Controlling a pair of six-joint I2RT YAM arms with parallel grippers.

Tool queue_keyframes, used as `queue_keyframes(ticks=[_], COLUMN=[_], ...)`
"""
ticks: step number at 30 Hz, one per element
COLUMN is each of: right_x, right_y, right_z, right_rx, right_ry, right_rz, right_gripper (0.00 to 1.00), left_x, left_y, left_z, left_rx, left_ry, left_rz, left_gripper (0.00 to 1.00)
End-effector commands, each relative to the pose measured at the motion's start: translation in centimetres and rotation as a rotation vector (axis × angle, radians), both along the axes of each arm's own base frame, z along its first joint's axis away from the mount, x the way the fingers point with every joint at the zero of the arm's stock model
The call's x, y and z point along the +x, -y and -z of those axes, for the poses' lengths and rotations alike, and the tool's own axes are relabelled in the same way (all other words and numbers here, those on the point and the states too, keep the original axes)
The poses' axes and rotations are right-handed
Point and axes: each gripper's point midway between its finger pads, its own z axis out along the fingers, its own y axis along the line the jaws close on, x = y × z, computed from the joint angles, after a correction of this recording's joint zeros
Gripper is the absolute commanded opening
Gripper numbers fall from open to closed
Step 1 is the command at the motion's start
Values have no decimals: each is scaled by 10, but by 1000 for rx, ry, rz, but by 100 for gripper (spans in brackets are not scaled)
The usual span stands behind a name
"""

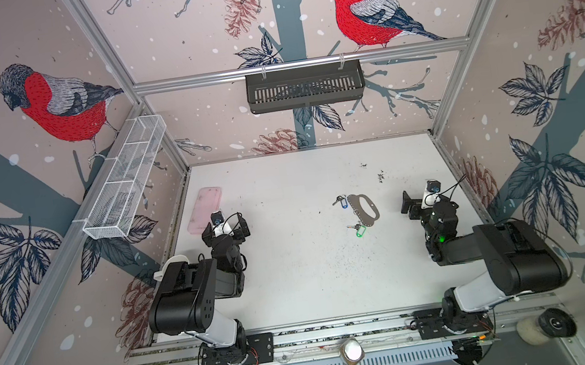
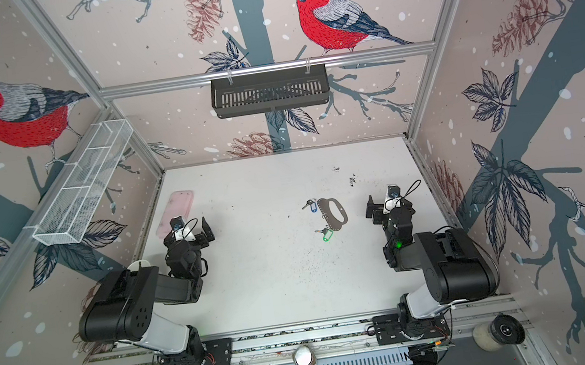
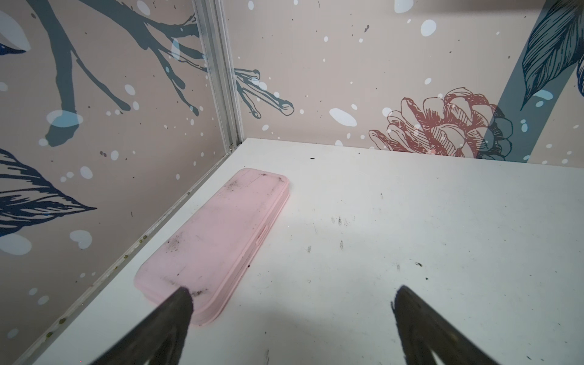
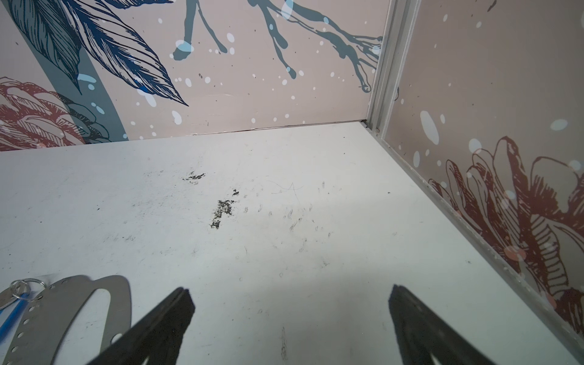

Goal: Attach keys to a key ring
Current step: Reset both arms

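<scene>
The key ring [image 1: 355, 202] [image 2: 323, 208], a thin dark-grey plate with an oval cutout, lies flat on the white table, right of centre. A key with a blue tag [image 1: 343, 203] [image 2: 312, 207] rests at the plate's far left corner. Another key with a green tag [image 1: 360, 231] [image 2: 327, 236] rests at its near left corner. My right gripper [image 1: 421, 197] [image 4: 289, 290] hovers open just right of the plate [image 4: 53, 313]. My left gripper [image 1: 224, 226] [image 3: 292, 294] stands open far to the left. Neither holds anything.
A pink oblong case [image 1: 206, 210] [image 3: 215, 240] lies along the left wall, partly under one finger of the left gripper. A white wire basket [image 1: 125, 178] hangs on the left wall, and a black basket [image 1: 305, 86] on the back wall. Walls close three sides.
</scene>
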Motion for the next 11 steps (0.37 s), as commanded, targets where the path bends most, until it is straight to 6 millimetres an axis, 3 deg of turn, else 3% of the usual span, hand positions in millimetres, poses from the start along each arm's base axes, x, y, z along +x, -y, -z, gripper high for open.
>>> queue_keyframes(ticks=[1, 11], right_x=[2, 3], right_y=[2, 2], right_z=[-11, -11], right_rx=[-11, -11], right_ry=[40, 39], right_rz=[8, 7], right_gripper=[100, 100], left_x=[1, 1], left_y=[0, 0], left_z=[-9, -10], left_rx=[3, 3], left_ry=[39, 40], left_rz=[1, 2], left_gripper=[99, 99])
